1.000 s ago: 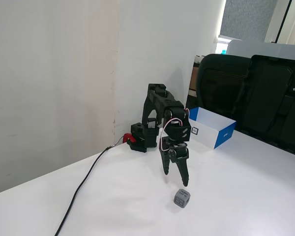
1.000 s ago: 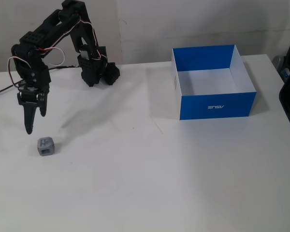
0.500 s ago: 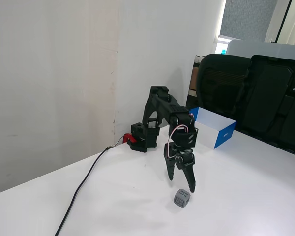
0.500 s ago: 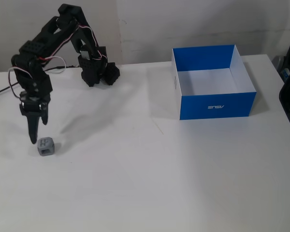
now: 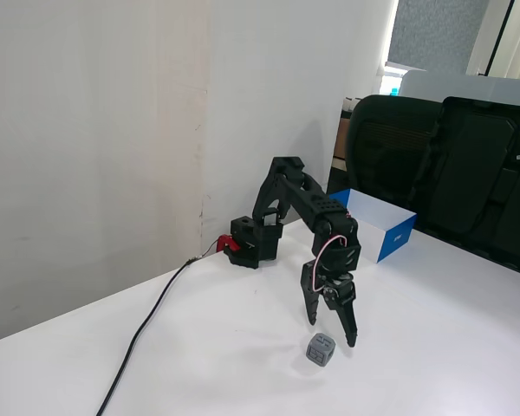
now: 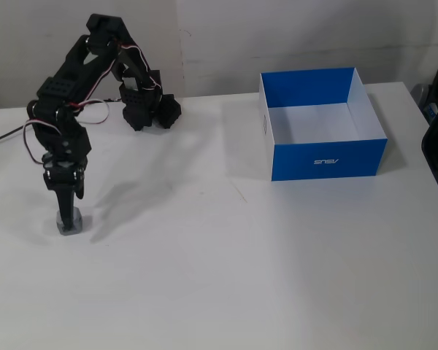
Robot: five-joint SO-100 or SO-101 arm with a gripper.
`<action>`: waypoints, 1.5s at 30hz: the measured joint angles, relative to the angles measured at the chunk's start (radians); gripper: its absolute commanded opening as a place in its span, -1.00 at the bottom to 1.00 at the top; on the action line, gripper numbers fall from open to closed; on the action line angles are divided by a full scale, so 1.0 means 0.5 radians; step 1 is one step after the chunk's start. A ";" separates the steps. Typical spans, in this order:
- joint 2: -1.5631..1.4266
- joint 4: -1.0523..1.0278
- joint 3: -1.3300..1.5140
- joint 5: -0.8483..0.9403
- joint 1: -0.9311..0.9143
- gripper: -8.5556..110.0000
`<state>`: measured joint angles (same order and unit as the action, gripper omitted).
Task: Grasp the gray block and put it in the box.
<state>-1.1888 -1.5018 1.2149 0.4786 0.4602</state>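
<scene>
The gray block is a small gray cube resting on the white table, at the left in a fixed view. My gripper points straight down just over it, jaws spread, the fingertips not yet straddling the block. In the other fixed view the gripper is seen edge-on with its tips right on the block. The block still sits on the table. The box, blue outside and white inside, stands empty at the far right, and also shows behind the arm.
The arm's base stands near the wall, with a black cable running off it across the table. Black office chairs stand behind the table's far edge. White table surface lies between the block and the box.
</scene>
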 measured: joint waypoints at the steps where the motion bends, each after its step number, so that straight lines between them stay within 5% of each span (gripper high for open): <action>1: 0.021 -0.009 -0.015 0.000 0.003 -0.21; 34: 0.374 -0.086 -0.307 0.003 0.123 -0.28; 40: 0.442 -0.086 -0.365 0.003 0.123 -0.70; 45: 0.491 -0.132 -0.445 0.003 0.123 -0.85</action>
<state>-0.9434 -1.5677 0.9925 0.4801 0.5216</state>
